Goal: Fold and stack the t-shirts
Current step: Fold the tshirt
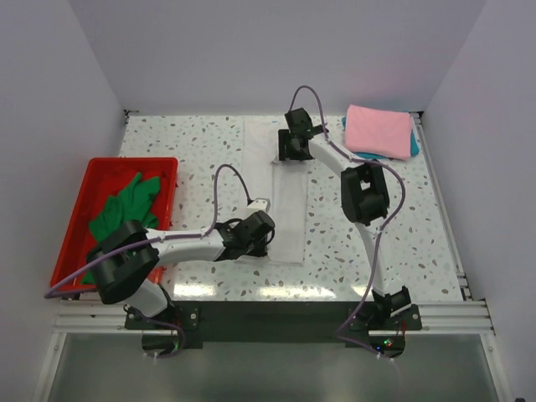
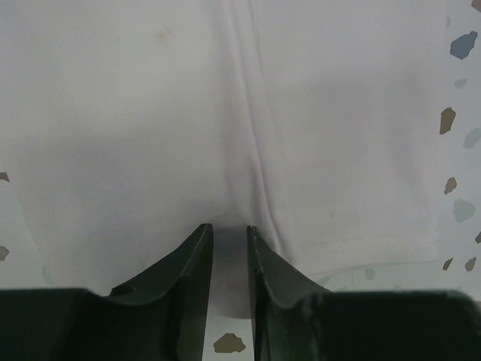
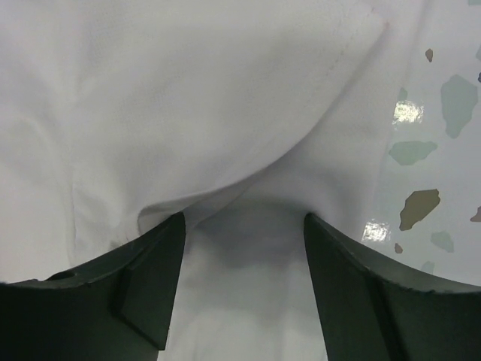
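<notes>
The white t-shirt (image 1: 289, 209) lies near the middle of the speckled surface (image 1: 201, 142), folded lengthwise into a long narrow strip that runs from the far side toward the near edge. Its far part lines up with its near part, so the strip looks nearly straight from above.

The left gripper (image 1: 270, 236) is at the near end of the strip. In the left wrist view its fingers (image 2: 197, 263) are drawn close together on the cloth by the hem. Only a narrow gap shows between them, and white cloth fills it. A soft crease runs away from the fingertips up the cloth. The stitched hem shows to the right of the fingers, with bare surface (image 2: 458, 150) beyond it.

The right gripper (image 1: 286, 154) is at the far end of the strip. In the right wrist view its fingers (image 3: 150, 263) are spread wide and are not clamped on anything. A stitched fold of the white cloth arches over the flatter layer between them. Glossy surface (image 3: 436, 150) shows to the right.

At the far right corner a folded pink t-shirt (image 1: 377, 127) rests on top of a teal t-shirt (image 1: 414, 144), whose edge shows along its right side. Well apart on the left, a green t-shirt (image 1: 126, 205) lies crumpled inside a red tray (image 1: 134, 162).
</notes>
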Tool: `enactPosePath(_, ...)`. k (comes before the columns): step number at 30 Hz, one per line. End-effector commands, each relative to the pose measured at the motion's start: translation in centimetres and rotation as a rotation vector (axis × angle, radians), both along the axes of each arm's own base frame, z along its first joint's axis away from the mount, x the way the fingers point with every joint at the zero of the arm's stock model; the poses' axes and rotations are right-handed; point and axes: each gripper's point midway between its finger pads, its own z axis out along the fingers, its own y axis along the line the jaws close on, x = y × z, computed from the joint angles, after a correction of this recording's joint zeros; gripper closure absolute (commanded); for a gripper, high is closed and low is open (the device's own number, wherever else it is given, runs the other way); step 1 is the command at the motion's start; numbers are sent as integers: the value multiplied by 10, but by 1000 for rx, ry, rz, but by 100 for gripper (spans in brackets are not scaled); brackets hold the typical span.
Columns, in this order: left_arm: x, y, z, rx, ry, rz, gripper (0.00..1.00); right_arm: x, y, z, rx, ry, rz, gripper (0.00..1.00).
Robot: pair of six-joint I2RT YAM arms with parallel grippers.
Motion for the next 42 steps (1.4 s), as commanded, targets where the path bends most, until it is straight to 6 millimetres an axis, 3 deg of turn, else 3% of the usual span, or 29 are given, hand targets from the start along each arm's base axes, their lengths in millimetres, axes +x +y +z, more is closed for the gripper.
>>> enactPosePath(1, 11, -12, 38, -61, -63, 7, 69, -2, -6, 49, -13, -51, 39, 30)
enactPosePath(3, 13, -10, 49, -71, -85, 13, 64, -8, -8, 66, 0, -62, 36, 26)
enactPosePath(4, 15, -9, 60, -92, -104, 24, 63, -17, -10, 83, 15, -74, 37, 25)
enactPosePath(6, 15, 1, 64, -89, -115, 45, 62, -30, -14, 97, 34, -78, 17, 24)
enactPosePath(9, 12, 20, 69, -93, -124, 88, 61, -64, -20, 111, 89, -67, -2, 25)
enactPosePath(10, 11, 23, 74, -113, -134, 100, 61, -85, -24, 111, 104, -57, -6, 27)
enactPosePath(12, 6, 36, 64, -98, -124, 116, 61, -110, -24, 105, 126, -35, -11, 29)
enactPosePath(13, 5, 39, 64, -105, -124, 123, 61, -137, -27, 81, 111, 16, -13, 32)
enactPosePath(14, 1, 44, 58, -91, -112, 124, 62, -152, -23, 95, 160, -12, -11, 35)
enactPosePath(15, -1, 46, 56, -88, -107, 122, 63, -166, -22, 94, 173, -17, -8, 36)
enactPosePath(16, -3, 49, 54, -84, -103, 129, 63, -197, -21, 66, 153, 31, 6, 36)
enactPosePath(17, -7, 56, 47, -66, -94, 134, 63, -211, -19, 77, 184, 0, -1, 37)
enactPosePath(18, -10, 58, 44, -68, -90, 137, 63, -224, -19, 71, 181, 1, -4, 37)
enactPosePath(19, -11, 60, 45, -85, -93, 143, 62, -252, -15, 50, 168, 39, 20, 38)
enactPosePath(20, -16, 65, 36, -75, -85, 144, 62, -263, -11, 55, 203, 24, 19, 39)
enactPosePath(22, -22, 70, 27, -75, -67, 143, 61, -291, -10, 39, 171, 40, 31, 39)
enactPosePath(24, -25, 69, 24, -91, -64, 130, 59, -303, -9, 41, 188, 26, 20, 39)
enactPosePath(25, -27, 71, 21, -96, -60, 133, 59, -314, -11, 33, 180, 35, 25, 39)
enactPosePath(30, -26, 66, 23, -144, -90, 110, 51, -334, -12, 24, 197, 47, 14, 40)
enactPosePath(36, -23, 70, 17, -118, -92, 129, 47, -348, -9, 17, 203, 53, 10, 40)
enactPosePath(42, -23, 80, 5, -91, -79, 162, 52, -353, -11, 5, 200, 72, -6, 47)
